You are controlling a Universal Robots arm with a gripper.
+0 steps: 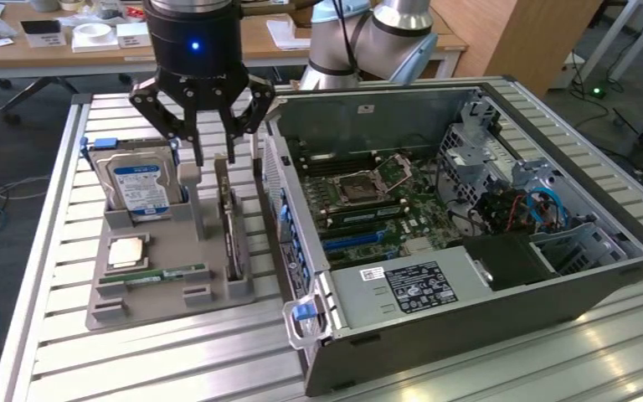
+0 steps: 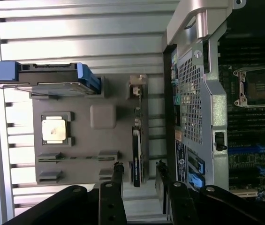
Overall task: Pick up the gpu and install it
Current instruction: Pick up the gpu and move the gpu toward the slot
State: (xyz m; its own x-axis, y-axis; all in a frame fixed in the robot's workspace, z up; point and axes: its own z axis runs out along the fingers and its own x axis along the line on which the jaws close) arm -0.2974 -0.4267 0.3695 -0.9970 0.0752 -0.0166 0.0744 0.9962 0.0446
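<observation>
Exterior view: the arm [image 1: 394, 33] reaches in from the far side of the slatted table [image 1: 131, 360]. Its gripper [image 1: 215, 156] points straight down over the nearer part of the grey holder [image 1: 171, 293]. The jaws are spread, with nothing pinched between them. The gpu [image 1: 231, 230] stands on its long edge in a slot along the holder's side nearest the computer case [image 1: 501, 310], and its nearer part is under the fingertips. Whether the tips have reached the card's upper edge I cannot tell. On the exterior view's right the case's side wall runs close alongside the card, leaving only a narrow lane. On the exterior view's left a grey post [image 1: 188, 182] rises just beside the card, and past it the hard drive [image 1: 138, 186] stands upright. A processor chip [image 1: 127, 251] and a RAM stick [image 1: 172, 273] lie low in the holder.

Wrist view: the gpu [image 2: 137, 140] is seen edge-on as a thin dark strip. The fingers [image 2: 117, 180] stand one on each side of its near end, with a clear gap on both sides. The case's perforated wall [image 2: 191, 98] lies just beyond one finger, and the motherboard [image 2: 254, 117] is behind it. On the other side there is open holder surface [image 2: 83, 140]
</observation>
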